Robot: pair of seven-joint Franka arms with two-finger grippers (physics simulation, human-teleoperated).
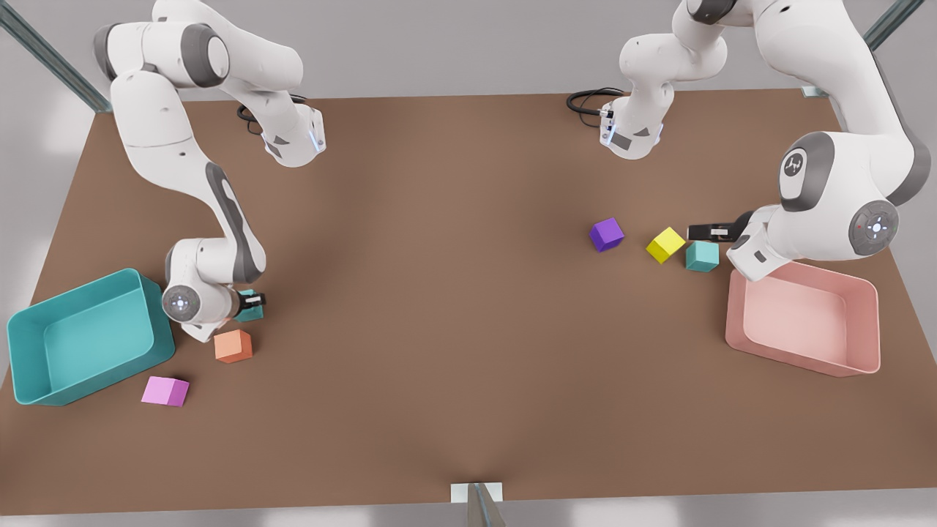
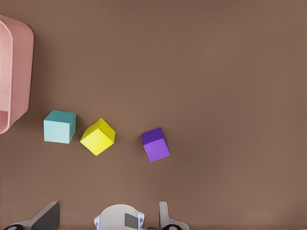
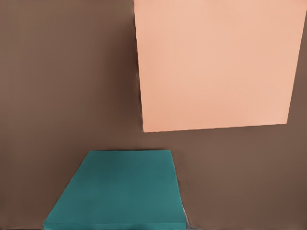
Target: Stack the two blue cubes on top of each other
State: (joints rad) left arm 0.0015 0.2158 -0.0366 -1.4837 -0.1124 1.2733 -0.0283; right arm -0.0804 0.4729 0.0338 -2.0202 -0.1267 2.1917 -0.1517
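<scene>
Brown table (image 1: 468, 329), two unmarked teal cubes (image 1: 702, 256) (image 1: 249, 308) well apart.

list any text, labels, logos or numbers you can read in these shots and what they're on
No words or numbers can be read.
A small dark emblem sits on the grey joint cap of the arm at the front view's right; it holds no readable letters.
The cubes, the teal bin, the pink bin and the table are unmarked.
</scene>
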